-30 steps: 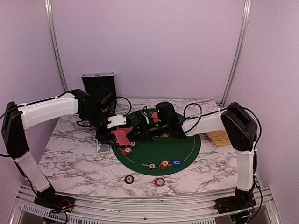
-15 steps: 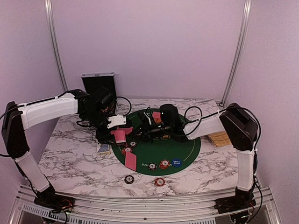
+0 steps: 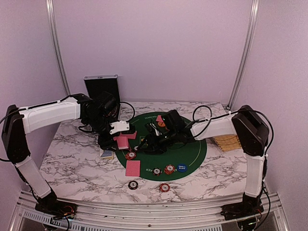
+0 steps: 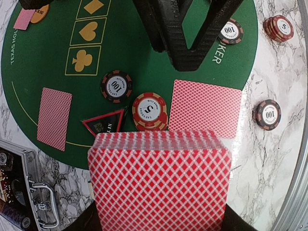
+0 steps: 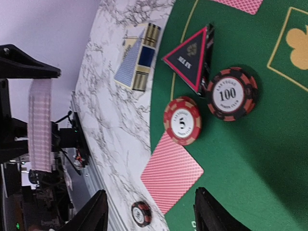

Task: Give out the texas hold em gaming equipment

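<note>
Top external | left pincer (image 3: 123, 139) clenched on card deck (image 4: 159, 183) | right pincer (image 3: 149, 143) released, stretched low over green mat (image 3: 192, 149)

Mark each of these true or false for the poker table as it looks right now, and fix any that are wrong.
1. The left gripper holds a deck of red-backed cards. True.
2. The right gripper is clamped on a card. False: its jaws stand open and empty, and the face-down card lies flat below it.
3. That face-down card straddles the edge of the green mat, partly on the marble tabletop. True.
4. The red 5 chip is stacked on the black 100 chip. False: they lie side by side on the mat.
5. The triangular marker lies on the marble, far from the chips. False: it lies on the mat beside the red 5 chip.
</note>
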Robot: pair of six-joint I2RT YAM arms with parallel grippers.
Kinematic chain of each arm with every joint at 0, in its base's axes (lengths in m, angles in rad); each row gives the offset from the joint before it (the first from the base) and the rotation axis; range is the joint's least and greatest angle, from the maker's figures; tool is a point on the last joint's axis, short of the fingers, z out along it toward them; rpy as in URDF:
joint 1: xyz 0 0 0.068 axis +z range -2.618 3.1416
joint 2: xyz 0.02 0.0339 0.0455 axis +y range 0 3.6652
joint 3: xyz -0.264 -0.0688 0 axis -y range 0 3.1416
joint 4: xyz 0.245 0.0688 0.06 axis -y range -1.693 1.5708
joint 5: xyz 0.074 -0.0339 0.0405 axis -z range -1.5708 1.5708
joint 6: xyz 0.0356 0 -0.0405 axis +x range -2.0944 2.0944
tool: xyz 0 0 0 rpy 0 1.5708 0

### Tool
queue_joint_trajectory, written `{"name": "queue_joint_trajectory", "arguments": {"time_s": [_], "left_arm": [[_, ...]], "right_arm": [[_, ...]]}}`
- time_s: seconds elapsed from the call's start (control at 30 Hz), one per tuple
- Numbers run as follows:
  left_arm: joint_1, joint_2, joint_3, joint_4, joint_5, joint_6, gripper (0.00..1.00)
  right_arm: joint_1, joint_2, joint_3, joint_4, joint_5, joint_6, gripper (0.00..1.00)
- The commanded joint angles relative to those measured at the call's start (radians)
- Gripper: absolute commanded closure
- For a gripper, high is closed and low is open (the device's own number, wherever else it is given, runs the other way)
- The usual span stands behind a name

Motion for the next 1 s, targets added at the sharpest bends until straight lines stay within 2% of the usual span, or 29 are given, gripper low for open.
{"name": "queue_joint_trajectory", "arguments": {"time_s": [0.0, 0.17, 0.33, 0.43, 0.67, 0.97], "left_arm": [[0.018, -0.031, -0.012, -0.005, 0.007, 0.0, 1.0], [0.05, -0.06, -0.04, -0.005, 0.015, -0.002, 1.0], [0.086, -0.091, -0.067, -0.008, 0.015, 0.0, 1.0], [0.104, -0.105, -0.078, -0.012, 0.016, 0.002, 1.0], [0.121, -0.125, -0.091, -0.023, 0.01, 0.005, 1.0], [0.127, -0.128, -0.084, -0.031, 0.005, 0.003, 1.0]], "right_arm": [[0.04, 0.018, 0.106, -0.255, 0.16, -0.233, 0.39], [0.13, 0.013, 0.155, -0.327, 0.378, -0.37, 0.39], [0.222, 0.047, 0.218, -0.341, 0.475, -0.487, 0.46], [0.274, 0.086, 0.28, -0.346, 0.491, -0.545, 0.53], [0.317, 0.233, 0.448, -0.424, 0.473, -0.592, 0.59], [0.317, 0.256, 0.398, -0.426, 0.494, -0.586, 0.66]]}}
